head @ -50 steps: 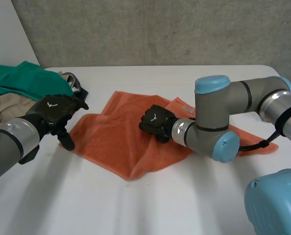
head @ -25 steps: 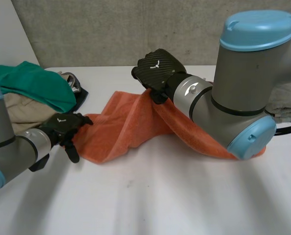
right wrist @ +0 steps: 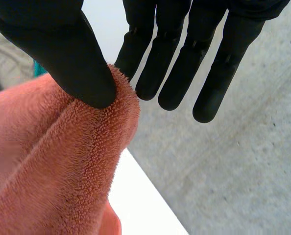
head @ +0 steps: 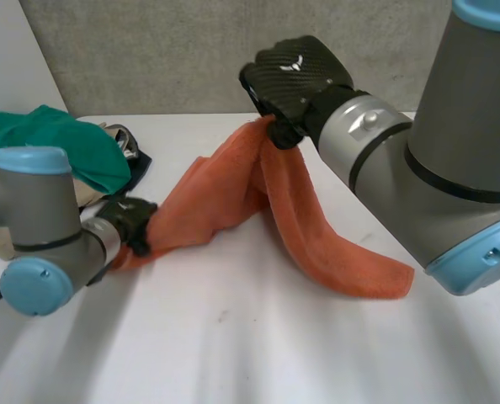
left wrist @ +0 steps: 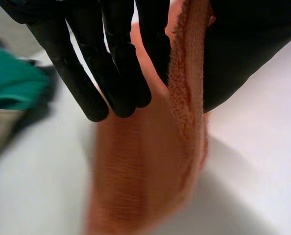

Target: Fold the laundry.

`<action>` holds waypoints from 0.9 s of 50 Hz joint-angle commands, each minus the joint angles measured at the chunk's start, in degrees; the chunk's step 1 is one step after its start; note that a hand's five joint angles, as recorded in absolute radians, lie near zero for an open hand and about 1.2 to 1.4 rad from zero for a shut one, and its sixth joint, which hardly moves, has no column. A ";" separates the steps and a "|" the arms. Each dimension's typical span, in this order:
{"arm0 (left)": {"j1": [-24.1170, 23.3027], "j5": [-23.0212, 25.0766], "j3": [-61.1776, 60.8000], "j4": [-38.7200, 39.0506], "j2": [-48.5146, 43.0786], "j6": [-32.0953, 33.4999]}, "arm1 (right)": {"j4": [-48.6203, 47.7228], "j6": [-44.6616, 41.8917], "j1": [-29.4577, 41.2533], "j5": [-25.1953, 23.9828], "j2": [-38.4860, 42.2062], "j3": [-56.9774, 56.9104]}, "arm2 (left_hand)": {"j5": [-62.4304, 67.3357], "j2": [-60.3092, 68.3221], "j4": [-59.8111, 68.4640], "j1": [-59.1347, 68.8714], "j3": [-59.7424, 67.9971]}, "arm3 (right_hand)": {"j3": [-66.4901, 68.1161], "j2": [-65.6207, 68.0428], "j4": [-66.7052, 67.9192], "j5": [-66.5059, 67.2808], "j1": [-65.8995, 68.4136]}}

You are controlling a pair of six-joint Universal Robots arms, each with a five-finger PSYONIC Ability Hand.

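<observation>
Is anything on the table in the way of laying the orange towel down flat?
Nothing visible does. The towel hangs between the left robot hand and the right robot hand; the table under it is bare. The clothes pile lies aside, beyond the left robot hand.

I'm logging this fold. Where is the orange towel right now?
In the head view, the orange towel hangs over mid-table between both hands: the right hand pinches one end up high, the left hand holds the other low, beside the green cloth.
</observation>
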 commanded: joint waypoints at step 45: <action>1.47 11.42 1.80 18.76 10.72 2.53 | -15.54 -4.83 -8.39 1.83 6.07 19.86 | 12.03 10.04 10.01 10.97 10.49 | 12.11 12.44 11.36 13.21 15.20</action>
